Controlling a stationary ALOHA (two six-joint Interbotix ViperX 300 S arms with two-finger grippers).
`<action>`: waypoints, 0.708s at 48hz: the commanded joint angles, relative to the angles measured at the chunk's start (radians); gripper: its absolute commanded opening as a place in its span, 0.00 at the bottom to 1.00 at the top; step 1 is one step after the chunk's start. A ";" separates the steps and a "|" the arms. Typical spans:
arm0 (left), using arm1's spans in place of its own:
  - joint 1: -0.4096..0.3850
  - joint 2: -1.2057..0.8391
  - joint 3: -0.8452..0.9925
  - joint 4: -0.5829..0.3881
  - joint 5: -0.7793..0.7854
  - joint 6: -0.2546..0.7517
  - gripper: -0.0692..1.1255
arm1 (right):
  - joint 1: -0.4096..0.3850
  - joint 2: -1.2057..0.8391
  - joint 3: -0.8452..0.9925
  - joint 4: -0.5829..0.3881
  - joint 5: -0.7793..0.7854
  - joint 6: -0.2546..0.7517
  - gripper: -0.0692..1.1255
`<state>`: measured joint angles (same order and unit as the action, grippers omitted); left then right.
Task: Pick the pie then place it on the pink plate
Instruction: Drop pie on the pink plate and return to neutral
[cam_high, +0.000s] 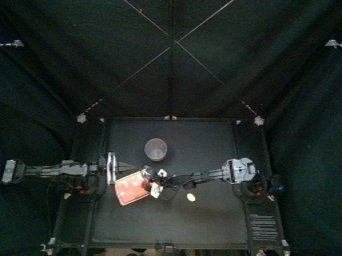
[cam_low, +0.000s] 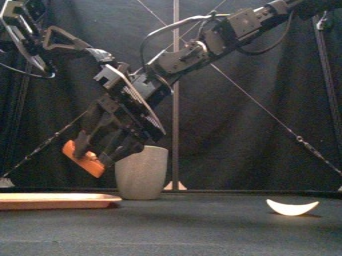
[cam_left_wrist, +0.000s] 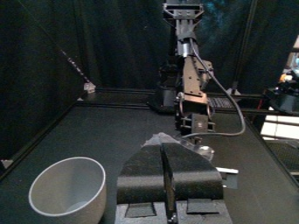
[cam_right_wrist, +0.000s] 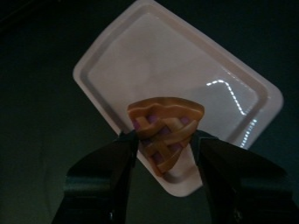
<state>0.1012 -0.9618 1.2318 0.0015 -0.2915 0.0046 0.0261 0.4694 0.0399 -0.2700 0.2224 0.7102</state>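
Pie hangs clamped in the right pincer, raised clear above the pink plate, over one edge with bare plate beyond. The grey cup stands just beside this pincer; a yellow crescent lies well apart, rightward. The left pincer rests closed in the air near the plate's back-left corner.
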 joint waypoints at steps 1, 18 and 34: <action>0.006 -0.002 -0.009 0.002 -0.003 0.002 0.05 | -0.006 -0.012 -0.055 -0.002 -0.008 -0.003 0.76; 0.011 -0.003 -0.006 0.000 -0.005 0.002 0.05 | -0.002 -0.049 0.006 -0.043 -0.014 0.003 0.89; 0.011 -0.003 -0.009 0.002 -0.008 0.002 0.05 | -0.006 -0.316 0.310 -0.069 -0.091 0.002 0.89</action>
<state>0.1104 -0.9679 1.2395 0.0000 -0.2915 0.0046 0.0245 0.2577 0.3053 -0.3313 0.1549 0.7148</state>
